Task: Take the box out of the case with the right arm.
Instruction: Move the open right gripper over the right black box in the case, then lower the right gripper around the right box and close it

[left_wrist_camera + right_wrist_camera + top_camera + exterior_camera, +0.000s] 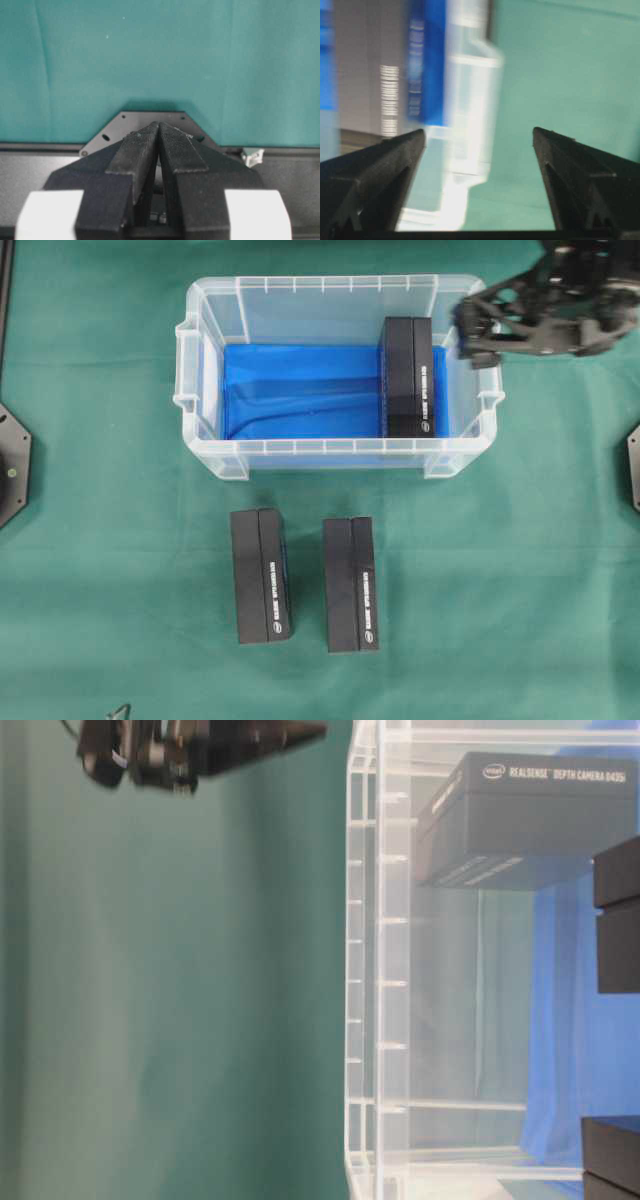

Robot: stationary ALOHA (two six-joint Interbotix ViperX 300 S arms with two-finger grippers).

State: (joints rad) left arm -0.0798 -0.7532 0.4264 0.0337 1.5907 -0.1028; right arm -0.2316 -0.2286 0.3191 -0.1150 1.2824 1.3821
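On green cloth (pixel 100 540), box (pixel 408 377) in case (pixel 200 430) lies just left of wide-open, empty right claw (pixel 478 335)

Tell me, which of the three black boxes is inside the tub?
The box at the right end of the clear tub, standing on its blue bottom. The other two boxes lie outside on the green cloth.

The overhead view looks straight down on the green surface (pixel 100 540), taking in the whole case (pixel 340 455). The table-level view sits low and close beside the case (pixel 380 980), its picture turned sideways; both views share the case's wall and the box (pixel 530 820) inside. The left wrist camera looks forward over its own pincer (pixel 159 131) at bare cloth. The right wrist camera peers between its pincer (pixel 479 137) toward the blurred case (pixel 470 90).
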